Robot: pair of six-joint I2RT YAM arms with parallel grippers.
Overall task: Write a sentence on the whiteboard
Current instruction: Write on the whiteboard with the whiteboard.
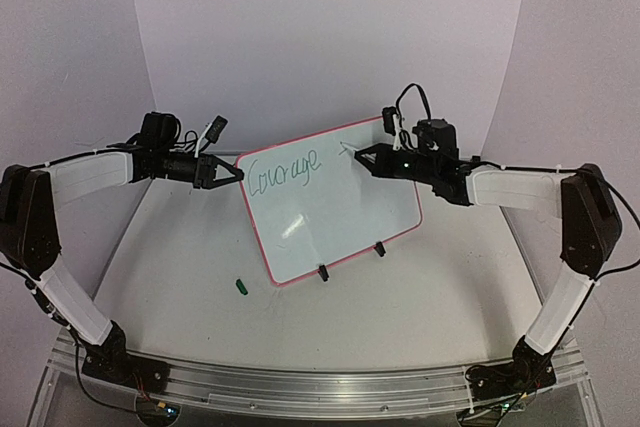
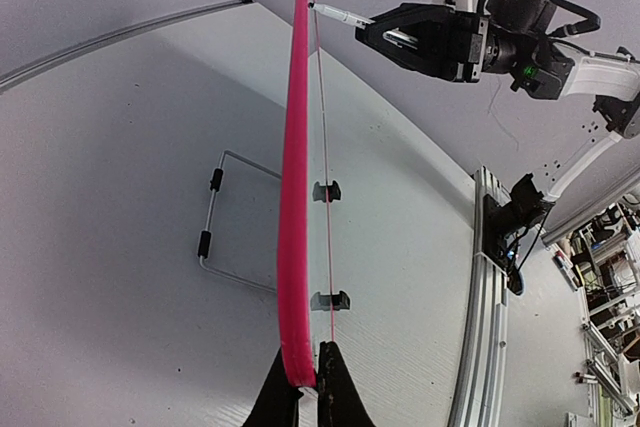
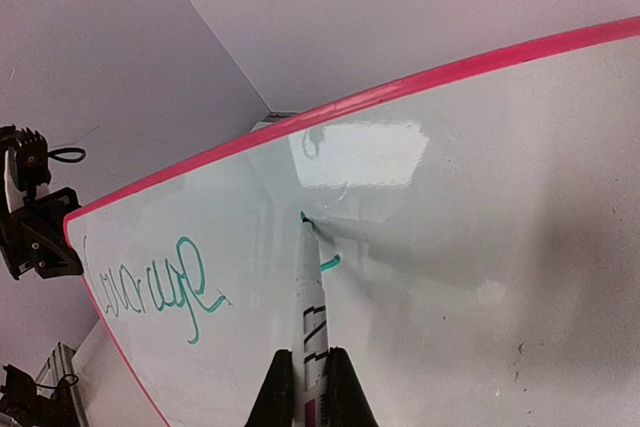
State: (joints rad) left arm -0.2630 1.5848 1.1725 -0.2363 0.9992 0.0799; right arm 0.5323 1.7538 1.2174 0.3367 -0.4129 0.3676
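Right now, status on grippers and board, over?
Left gripper shut on whiteboard frame. Right gripper shut on marker, tip on board beyond Courage. Small green object on table, clear.

White counter (image 1: 420, 287), nothing fancy. The whiteboard (image 1: 340, 217) stands on it on two black clip feet (image 1: 323, 272). A small green cap (image 1: 241, 287) lies near the board's near-left corner, and a bent wire frame (image 2: 215, 217) lies flat behind the board.
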